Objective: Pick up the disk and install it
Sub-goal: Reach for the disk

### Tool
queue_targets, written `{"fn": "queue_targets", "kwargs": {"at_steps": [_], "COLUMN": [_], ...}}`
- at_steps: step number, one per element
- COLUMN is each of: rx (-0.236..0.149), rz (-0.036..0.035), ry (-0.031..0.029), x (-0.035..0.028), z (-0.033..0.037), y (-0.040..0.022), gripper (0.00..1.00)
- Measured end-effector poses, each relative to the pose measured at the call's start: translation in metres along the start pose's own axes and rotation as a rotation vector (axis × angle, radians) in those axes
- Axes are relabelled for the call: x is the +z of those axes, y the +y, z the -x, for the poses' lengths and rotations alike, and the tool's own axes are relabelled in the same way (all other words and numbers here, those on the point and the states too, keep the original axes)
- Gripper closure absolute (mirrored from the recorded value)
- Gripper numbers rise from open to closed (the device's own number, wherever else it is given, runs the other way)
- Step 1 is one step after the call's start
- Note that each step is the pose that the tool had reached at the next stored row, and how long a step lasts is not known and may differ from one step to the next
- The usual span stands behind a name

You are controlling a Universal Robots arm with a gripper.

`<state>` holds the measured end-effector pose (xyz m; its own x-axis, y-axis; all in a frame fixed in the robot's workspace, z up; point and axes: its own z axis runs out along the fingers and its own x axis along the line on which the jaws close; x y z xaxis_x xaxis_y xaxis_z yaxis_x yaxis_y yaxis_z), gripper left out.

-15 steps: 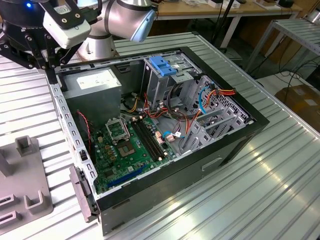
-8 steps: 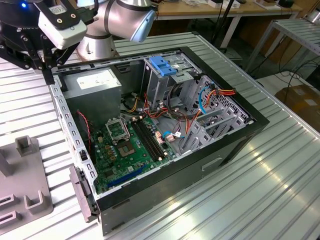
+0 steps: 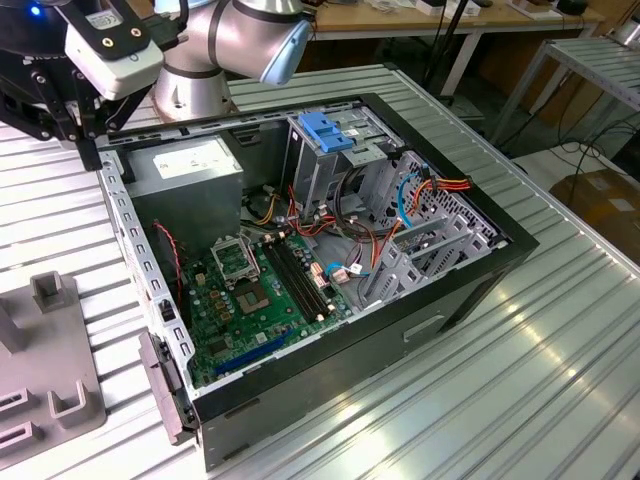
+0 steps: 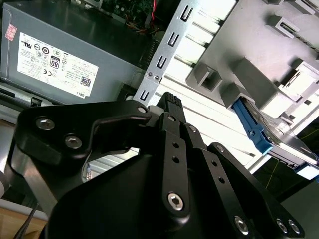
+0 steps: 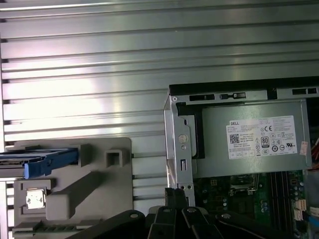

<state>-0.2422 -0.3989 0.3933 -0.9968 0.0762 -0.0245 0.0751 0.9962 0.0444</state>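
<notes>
**Pincer** (image 4: pixel 170 102): black, fingers drawn together with nothing between them. In both wrist views the tips sit over the perforated metal rail (image 4: pixel 164 55) at the case's edge, beside the power supply (image 5: pixel 254 144).

**Disk** (image 5: pixel 45 158): silver-grey with a blue frame, seated in a grey fixture (image 5: pixel 89 184) on the surface (image 5: pixel 99 64), outside the case. It is seen edge-on in the first wrist view. In the second wrist view its blue end juts past the fixture's edge. It lies well apart from the pincer and is not touched. The fixture's body and a strip of bare slats lie between them.

**Case** (image 3: pixel 470 290): black tower lying on its side, open at the top, on the slatted surface. Inside are:
- a green motherboard (image 3: pixel 260 290)
- the grey power supply with a white label
- a metal drive cage topped by a blue bracket (image 3: pixel 325 130)
- loose red, orange and blue cables

**Arm** (image 3: pixel 230 40): grey joints above the case's far corner, at the exterior view's left.
</notes>
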Motion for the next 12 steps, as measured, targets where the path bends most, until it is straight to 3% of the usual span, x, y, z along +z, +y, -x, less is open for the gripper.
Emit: {"fn": "queue_targets", "kwargs": {"at_steps": [12], "rx": [0.000], "rz": [0.0000], "ry": [0.0000], "x": [-0.0002], "z": [-0.0093], "y": [-0.0007], "gripper": [0.90]}}
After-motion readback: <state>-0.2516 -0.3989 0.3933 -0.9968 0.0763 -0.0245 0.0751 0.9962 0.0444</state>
